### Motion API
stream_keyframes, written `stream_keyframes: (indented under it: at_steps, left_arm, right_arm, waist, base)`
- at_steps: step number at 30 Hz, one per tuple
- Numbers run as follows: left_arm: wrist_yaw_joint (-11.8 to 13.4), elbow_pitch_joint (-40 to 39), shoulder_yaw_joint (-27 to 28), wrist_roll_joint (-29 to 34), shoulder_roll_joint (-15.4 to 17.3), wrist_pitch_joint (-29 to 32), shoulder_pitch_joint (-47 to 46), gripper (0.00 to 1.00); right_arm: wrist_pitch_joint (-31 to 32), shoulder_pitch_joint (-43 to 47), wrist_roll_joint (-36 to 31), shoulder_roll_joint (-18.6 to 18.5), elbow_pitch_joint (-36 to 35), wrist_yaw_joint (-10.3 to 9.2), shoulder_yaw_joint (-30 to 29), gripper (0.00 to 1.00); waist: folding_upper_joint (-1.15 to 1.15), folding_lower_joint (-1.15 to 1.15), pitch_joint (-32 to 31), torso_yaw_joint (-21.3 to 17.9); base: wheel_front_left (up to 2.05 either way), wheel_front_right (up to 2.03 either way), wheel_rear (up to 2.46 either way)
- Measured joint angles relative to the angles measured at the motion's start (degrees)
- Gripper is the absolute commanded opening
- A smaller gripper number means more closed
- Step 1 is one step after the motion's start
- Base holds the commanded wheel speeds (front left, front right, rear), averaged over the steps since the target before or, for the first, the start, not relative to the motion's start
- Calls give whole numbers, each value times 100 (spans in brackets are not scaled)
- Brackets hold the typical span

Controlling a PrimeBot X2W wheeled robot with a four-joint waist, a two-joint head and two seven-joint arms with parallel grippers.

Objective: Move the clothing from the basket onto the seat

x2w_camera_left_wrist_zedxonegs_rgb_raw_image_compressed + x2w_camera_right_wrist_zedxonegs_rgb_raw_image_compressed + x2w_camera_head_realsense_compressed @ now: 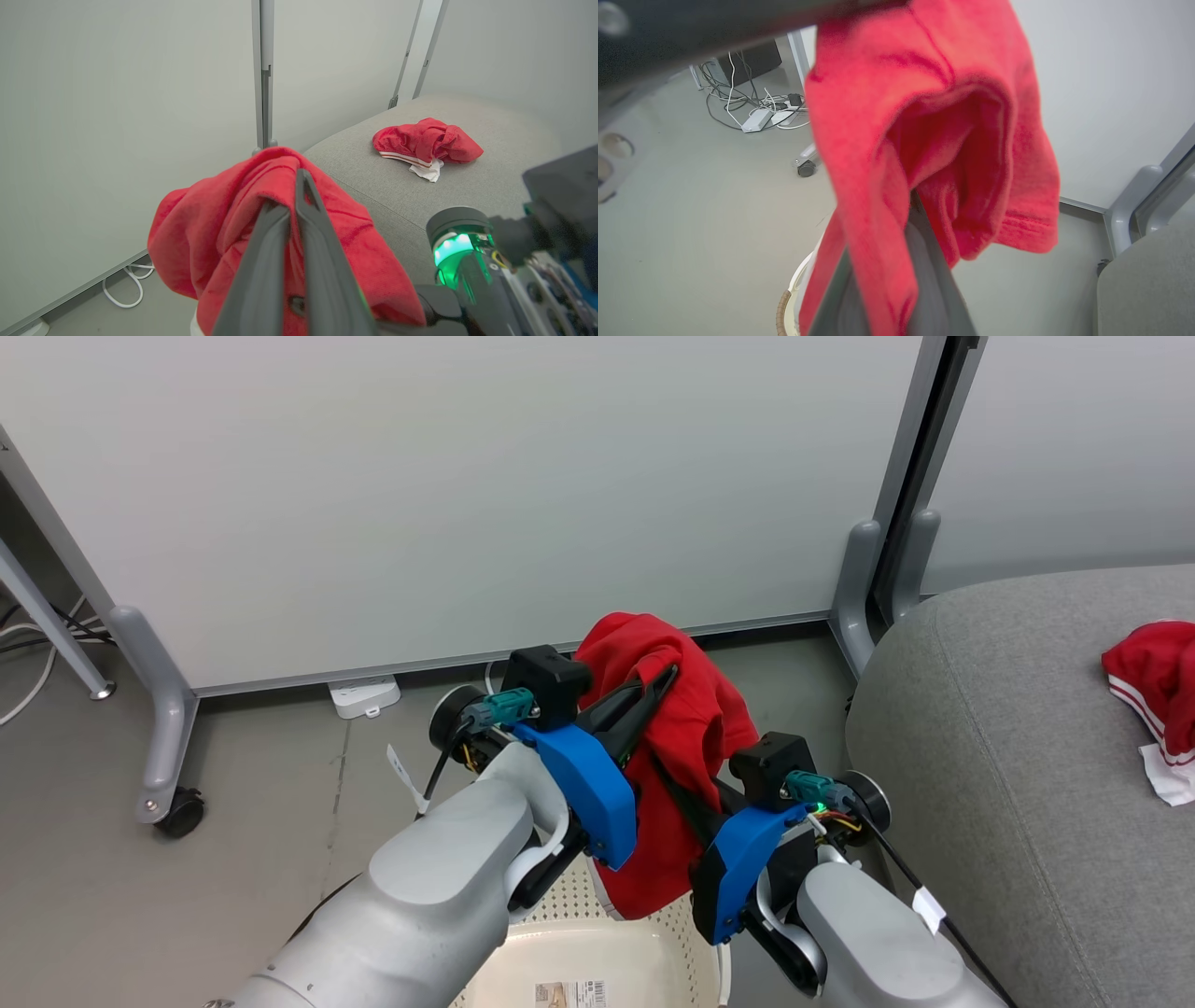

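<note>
A bright red piece of clothing (686, 728) hangs lifted above the cream perforated basket (565, 901), whose brown rim (782, 308) shows in the right wrist view. My left gripper (665, 679) is shut on its upper fold, and the cloth (224, 224) drapes over the closed fingers (308, 233). My right gripper (667, 782) reaches up into the same garment (934, 140) from below, shut, its tips buried in the fabric. A second red piece with a striped white band (425, 144) lies on the grey seat (1018, 765) at the right.
White partition panels stand behind, with grey feet and a caster (182, 812) at the left and a grey post (864, 579) beside the seat. A power strip (364, 695) lies at the wall's base. Cables (752, 107) lie on the floor.
</note>
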Motion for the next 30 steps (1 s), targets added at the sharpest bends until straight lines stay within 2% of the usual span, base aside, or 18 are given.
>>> stream_keyframes:
  at_steps: [1,2,3,8,14,21,22,23,30]
  left_arm:
    - [1,-3,15,1,0,0,1,43]
    - [1,-10,31,5,0,0,5,80]
    - [1,-18,47,23,0,0,12,100]
    - [33,-199,338,198,0,-3,124,100]
    - [78,-680,824,737,78,-8,630,100]
    - [147,-1689,1870,1677,371,-8,1857,100]
    - [147,-1689,1870,1677,371,-8,1857,100]
    - [187,-1911,2150,1947,422,-8,2159,100]
    - [185,-2386,3000,2663,531,-8,3105,100]
  right_arm:
    - [-7,-14,3,0,8,0,2,0]
    - [-19,-21,7,0,13,0,1,0]
    - [-32,-29,7,0,24,0,1,0]
    - [-69,-38,5,0,70,0,-35,0]
    - [-110,-39,-32,0,130,0,-151,0]
    - [-142,-35,-177,2,151,0,-358,0]
    - [-142,-35,-177,2,151,0,-358,0]
    - [-143,-33,-213,1,146,0,-420,0]
    - [-138,9,-269,-1,98,0,-570,0]
  waist:
    - [0,0,1,-4]
    - [0,0,1,-6]
    - [0,0,2,-8]
    - [0,0,4,-3]
    - [0,0,14,30]
    - [0,0,70,97]
    - [0,0,70,97]
    - [0,0,83,114]
    - [0,0,90,175]
  base:
    - [0,0,0]
    - [0,0,0]
    - [0,0,0]
    - [0,0,0]
    - [0,0,0]
    - [0,0,0]
    - [0,0,0]
    - [0,0,0]
    - [0,0,0]
